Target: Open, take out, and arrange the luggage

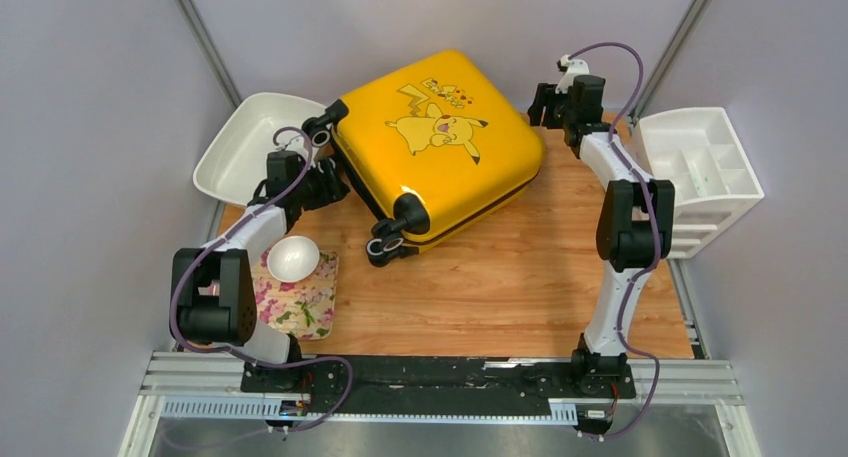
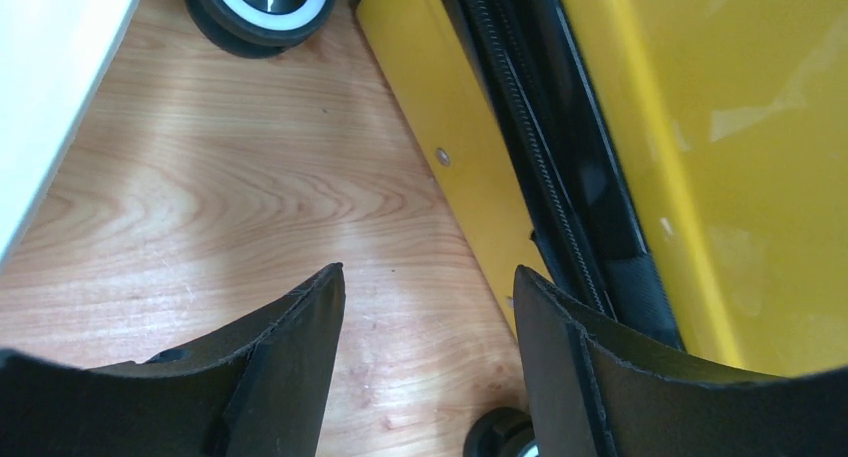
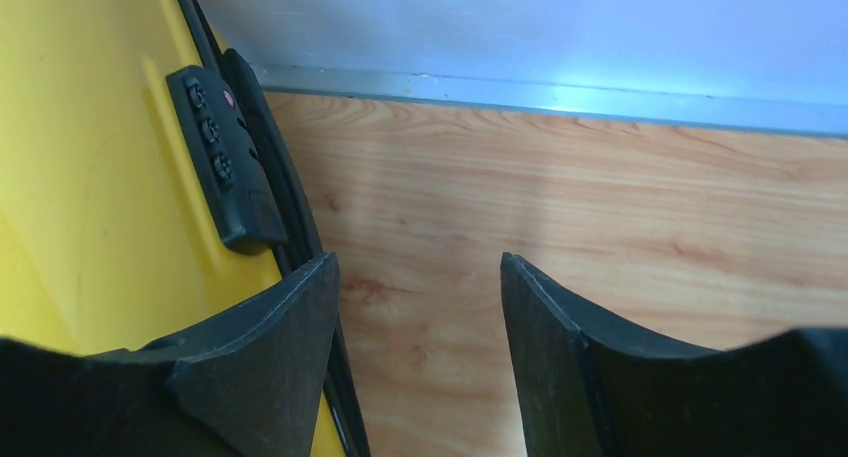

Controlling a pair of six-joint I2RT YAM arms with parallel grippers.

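Observation:
The yellow luggage (image 1: 440,142) with its cartoon print lies flat and zipped shut on the wooden table (image 1: 520,277), wheels toward the front left. My left gripper (image 1: 330,182) is at its left edge between the two wheels; in the left wrist view the gripper (image 2: 430,307) is open over bare wood, its right finger beside the black zipper trim (image 2: 560,177). My right gripper (image 1: 548,105) is at the suitcase's far right corner; in the right wrist view the gripper (image 3: 420,297) is open over wood, with the combination lock (image 3: 220,167) just left of it.
A white tub (image 1: 250,142) stands at the back left, close behind the left arm. A white drawer organiser (image 1: 705,172) sits at the right edge. A white bowl (image 1: 293,258) rests on a floral cloth (image 1: 300,302) at the front left.

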